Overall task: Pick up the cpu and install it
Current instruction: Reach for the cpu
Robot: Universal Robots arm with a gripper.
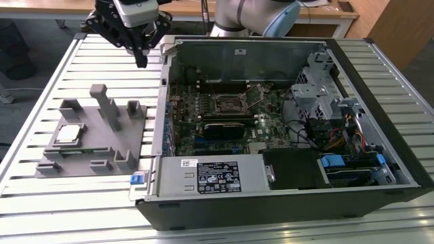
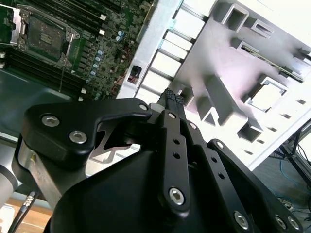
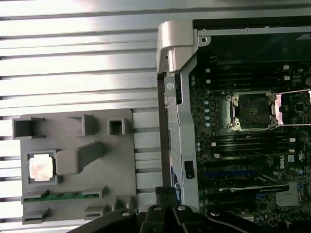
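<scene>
Gripper (image 1: pixel 141 63) pointing dwn, jaws closed

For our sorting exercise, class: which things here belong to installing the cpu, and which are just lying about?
Belong: cpu, gripper, open motherboard socket, grey holder under the cpu.
Lying about: green memory stick, power supply box, metal drive cage.

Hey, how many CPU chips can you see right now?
1. The cpu lies in a pocket of the gray holder, on the exterior view's left of the open computer case. The motherboard socket looks empty; others could be hidden.
</scene>
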